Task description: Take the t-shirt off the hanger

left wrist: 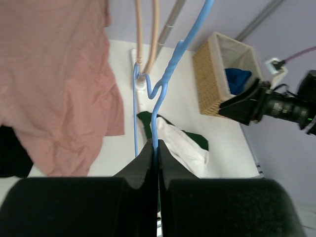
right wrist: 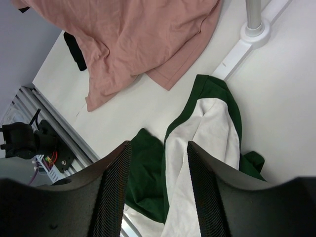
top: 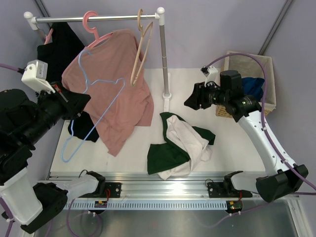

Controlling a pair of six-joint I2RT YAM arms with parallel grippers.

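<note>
The left gripper (left wrist: 155, 146) is clamped on the blue wire hanger (left wrist: 157, 106), which shows bare at the left of the top view, in front of the pink shirt (top: 116, 94). The t-shirt (top: 180, 145) lies crumpled on the table (top: 232, 143), lower centre. The right gripper (right wrist: 159, 148) hangs above it, fingers spread apart
</note>
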